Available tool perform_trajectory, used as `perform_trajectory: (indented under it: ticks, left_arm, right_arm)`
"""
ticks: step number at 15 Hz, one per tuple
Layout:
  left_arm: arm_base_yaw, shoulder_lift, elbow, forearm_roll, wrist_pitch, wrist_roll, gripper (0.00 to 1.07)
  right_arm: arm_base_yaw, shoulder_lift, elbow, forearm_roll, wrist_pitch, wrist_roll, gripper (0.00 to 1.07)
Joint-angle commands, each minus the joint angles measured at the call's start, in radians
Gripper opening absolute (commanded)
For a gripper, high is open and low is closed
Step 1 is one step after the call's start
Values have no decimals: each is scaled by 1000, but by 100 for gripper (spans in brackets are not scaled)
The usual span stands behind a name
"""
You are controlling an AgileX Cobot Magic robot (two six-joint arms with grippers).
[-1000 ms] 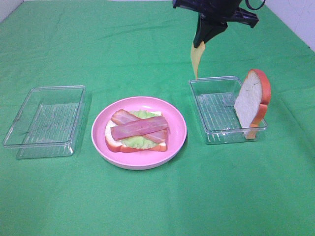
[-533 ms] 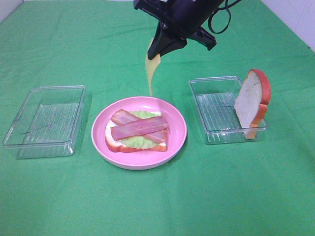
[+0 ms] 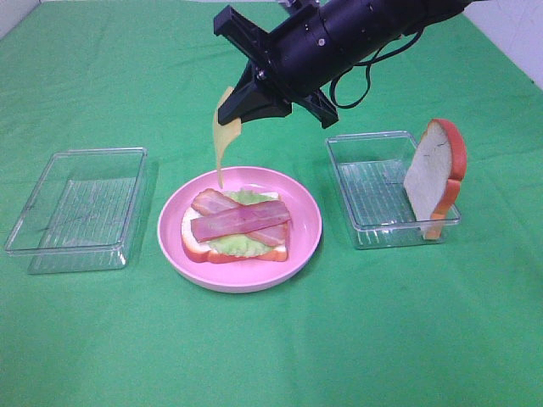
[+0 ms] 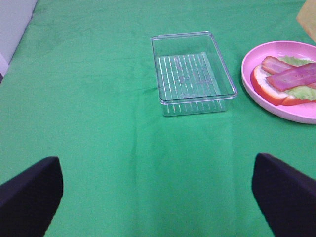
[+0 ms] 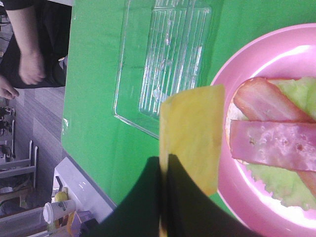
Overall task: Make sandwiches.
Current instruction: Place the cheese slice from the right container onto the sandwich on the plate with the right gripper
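Between my right fingers (image 3: 240,106) hangs the cheese slice (image 3: 221,140), clamped at its upper edge, dangling above the far rim of the pink plate (image 3: 305,233). On that plate lies a bread slice (image 3: 193,244) topped with lettuce (image 3: 233,246) and two crossed bacon strips (image 3: 239,219). The second bread slice (image 3: 433,174) stands on edge in the clear tray (image 3: 373,191) on the right of the plate. Another clear tray (image 3: 78,208) sits on its left. My left fingers (image 4: 158,192) stand wide apart, holding nothing, above the green cloth (image 3: 339,339).
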State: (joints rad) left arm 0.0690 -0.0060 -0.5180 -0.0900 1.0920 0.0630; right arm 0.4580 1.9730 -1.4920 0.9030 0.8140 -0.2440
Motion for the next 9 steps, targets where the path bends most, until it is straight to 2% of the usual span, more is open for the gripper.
perform_trajectory:
  ticks: [1,6,9]
  left_arm:
    - [-5,-11,2,-1,-14,-4,98]
    - [-5,-11,2,-1,-14,-4,98]
    - [-5,-11,2,-1,-14,-4,98]
  right_arm:
    - [-1,32,5,62,0,-15,0]
    - [-1,151,2,293,43,-147,0]
    - [-1,211,2,306,69,-172,0]
